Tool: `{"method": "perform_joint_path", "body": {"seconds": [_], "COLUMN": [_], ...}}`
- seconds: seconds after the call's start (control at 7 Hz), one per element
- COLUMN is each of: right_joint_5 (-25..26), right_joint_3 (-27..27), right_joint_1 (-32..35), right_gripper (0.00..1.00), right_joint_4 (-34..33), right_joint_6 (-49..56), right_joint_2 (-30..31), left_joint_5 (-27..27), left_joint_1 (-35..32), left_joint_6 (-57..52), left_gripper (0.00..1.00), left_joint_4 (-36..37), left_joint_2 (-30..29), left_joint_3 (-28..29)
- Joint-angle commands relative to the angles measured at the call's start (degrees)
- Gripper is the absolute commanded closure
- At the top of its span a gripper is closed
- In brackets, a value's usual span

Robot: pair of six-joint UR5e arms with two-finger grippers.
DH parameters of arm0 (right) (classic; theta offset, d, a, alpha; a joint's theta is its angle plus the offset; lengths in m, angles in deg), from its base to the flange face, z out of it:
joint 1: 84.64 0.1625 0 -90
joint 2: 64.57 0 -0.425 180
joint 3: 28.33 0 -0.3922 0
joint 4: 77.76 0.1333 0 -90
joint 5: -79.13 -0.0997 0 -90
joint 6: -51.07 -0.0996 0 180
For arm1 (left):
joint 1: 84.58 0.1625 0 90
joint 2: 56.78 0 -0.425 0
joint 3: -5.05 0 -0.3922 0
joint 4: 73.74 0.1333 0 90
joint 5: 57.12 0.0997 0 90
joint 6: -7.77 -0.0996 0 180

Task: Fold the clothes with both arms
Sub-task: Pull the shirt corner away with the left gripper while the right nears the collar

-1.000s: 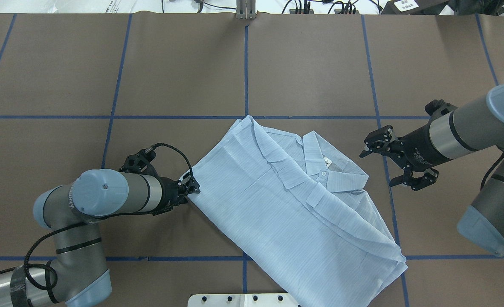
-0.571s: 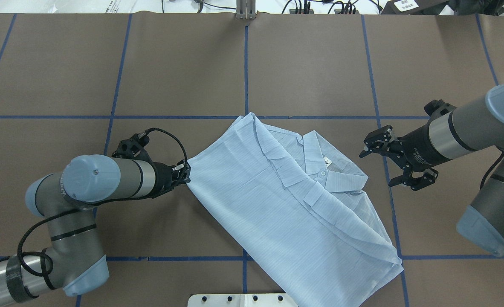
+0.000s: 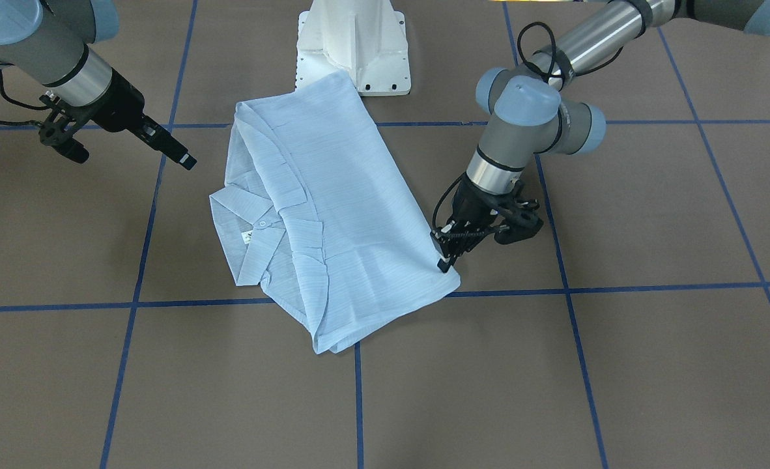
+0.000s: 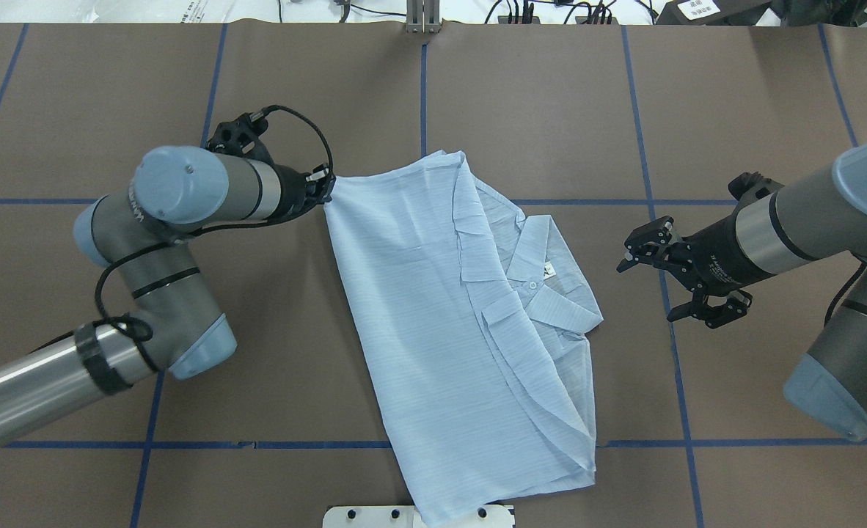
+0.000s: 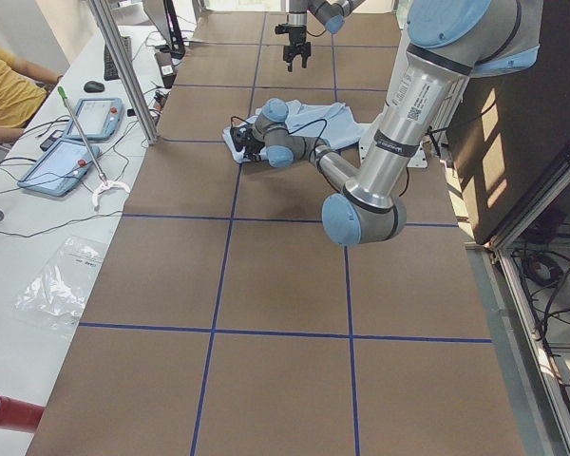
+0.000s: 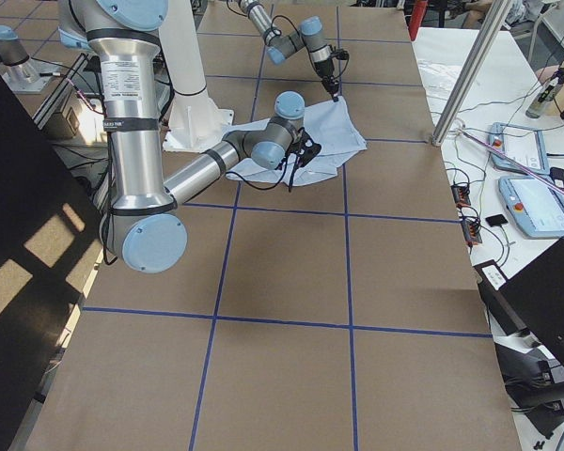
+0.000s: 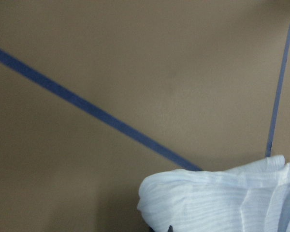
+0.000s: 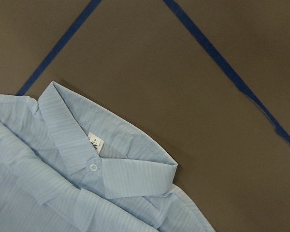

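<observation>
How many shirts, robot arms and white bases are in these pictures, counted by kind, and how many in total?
Shirt: 1
Robot arms: 2 (left arm, right arm)
White base: 1
Total: 4

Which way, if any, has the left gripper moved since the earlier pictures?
Yes. The left gripper moved away from the robot, up to the blue line, dragging the shirt corner.

Brown table covering point(image 4: 536, 110) carried grid of blue tape lines point(image 4: 422, 110). White pedestal base point(image 3: 354, 45) stood top centre of front-facing view. In exterior left view, person in yellow shirt point(image 5: 5, 90) sat upper left. Two tablets point(image 5: 93, 118) lay on white side desk point(image 5: 19, 313) near metal pole point(image 5: 123, 66). Clear plastic bag point(image 5: 62, 285) lay lower left, red object point(image 5: 5, 411) at bottom-left corner.
</observation>
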Motion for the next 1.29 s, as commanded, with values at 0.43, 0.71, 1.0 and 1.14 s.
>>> {"method": "perform_joint_path", "body": {"seconds": [0.43, 0.71, 1.0, 1.14], "right_joint_5": [7.03, 15.44, 21.98, 22.70], "right_joint_3": [-0.53, -1.67, -3.69, -3.61], "right_joint_1": [-5.74, -12.22, -19.52, -21.64], "right_gripper": [0.00, 0.00, 0.00, 0.00], "right_joint_4": [-0.17, -0.52, -0.69, -2.17], "right_joint_6": [0.00, 0.09, 5.40, 13.98], "right_joint_2": [-4.37, -9.11, -13.34, -13.53], "left_joint_5": [-0.04, -5.15, -5.42, -5.50], "left_joint_1": [-4.43, -5.04, -8.63, -8.74], "left_joint_6": [-5.26, -5.79, -9.99, -12.80], "left_gripper": [0.12, 0.12, 0.11, 0.11], "left_joint_4": [-10.00, -9.65, -10.26, -10.18], "left_joint_2": [-11.06, 2.89, 10.56, 16.70], "left_joint_3": [18.48, 1.53, -3.88, -9.22]}}
